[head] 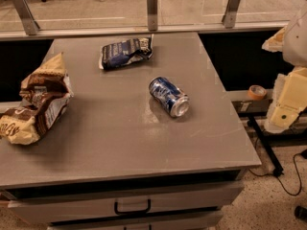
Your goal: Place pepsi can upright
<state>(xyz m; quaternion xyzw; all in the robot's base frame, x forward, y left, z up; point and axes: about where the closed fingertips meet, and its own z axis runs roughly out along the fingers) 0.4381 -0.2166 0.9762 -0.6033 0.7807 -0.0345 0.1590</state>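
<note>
The camera view shows one grey table (120,143) with drawers under its front edge; two black drawer handles are in sight. On the top there is one pepsi can (169,96), lying on its side right of the middle, its silver end turned toward the front right corner. There are two snack bags. The dark blue bag (125,52) lies near the far edge, and the brown and cream bag (37,99) sits at the left edge. Both are apart from the can. Three metal posts stand along the rail behind the table. One roll of tape (257,92) rests on a ledge to the right.

The cream-coloured gripper (286,104) hangs beyond the table's right edge, well apart from the can and both bags. It is open.
</note>
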